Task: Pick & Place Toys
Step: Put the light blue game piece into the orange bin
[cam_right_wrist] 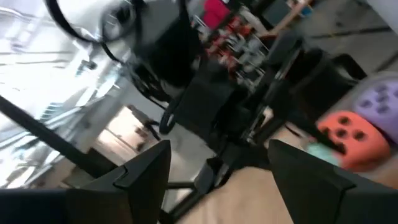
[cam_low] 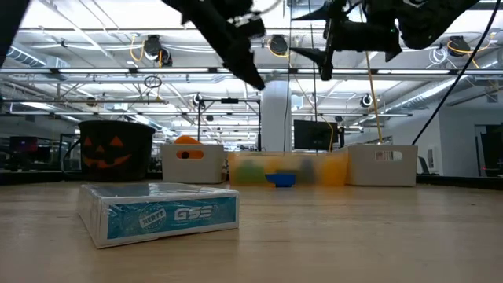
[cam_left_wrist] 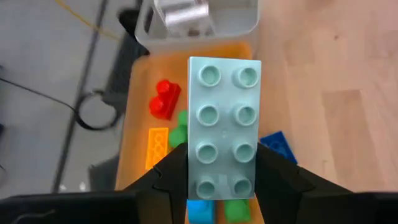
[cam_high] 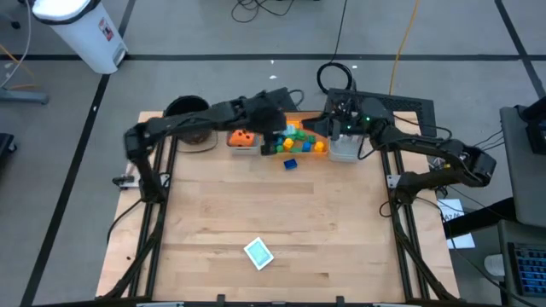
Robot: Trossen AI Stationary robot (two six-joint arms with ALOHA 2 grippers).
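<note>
Left gripper holds a brick above the tray; loose bricks lie below it, a card box well apart.

The wooden table stands on a grey floor crossed by dark lines, and its light planks run across the top. A white cylindrical bin stands off the far left corner, and black cables and an orange cord trail over the floor behind the table. A desk edge with a keyboard shows at the right. Seen level across the table, the room behind is a wide hall (open, industrial) with a white column, a monitor, and a ceiling of metal trusses and ducts, lit by long strip lights.
</note>
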